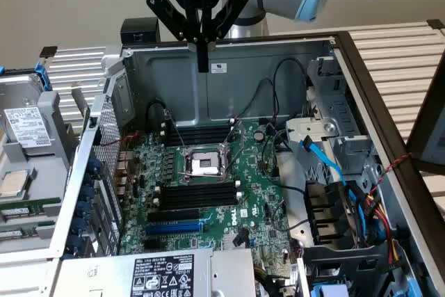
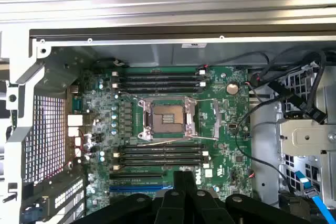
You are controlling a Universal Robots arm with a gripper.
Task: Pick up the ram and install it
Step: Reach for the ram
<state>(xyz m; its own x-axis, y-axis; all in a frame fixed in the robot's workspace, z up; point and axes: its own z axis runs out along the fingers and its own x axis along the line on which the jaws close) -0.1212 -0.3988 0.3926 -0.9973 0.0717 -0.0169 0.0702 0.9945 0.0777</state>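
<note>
My gripper [image 1: 203, 65] hangs above the open computer case, near its back wall, fingers pressed together and holding nothing. In the wrist view the shut gripper [image 2: 185, 176] points down over the green motherboard [image 2: 226, 129]. Black memory slots [image 1: 198, 196] lie in front of the CPU socket [image 1: 205, 165], with more slots [image 1: 198, 133] behind it. They appear in the wrist view as slots [image 2: 160, 156] and the socket [image 2: 167, 118]. A thin green stick with a white label, seemingly the ram [image 1: 21, 211], lies outside the case at the exterior view's left.
A blue slot [image 1: 174, 227] runs along the board's near side. A hard drive [image 1: 28, 126] rests at the exterior view's left. Blue and black cables [image 1: 327, 161] and a drive cage [image 1: 334, 213] crowd the right. A labelled power supply [image 1: 163, 273] covers the front.
</note>
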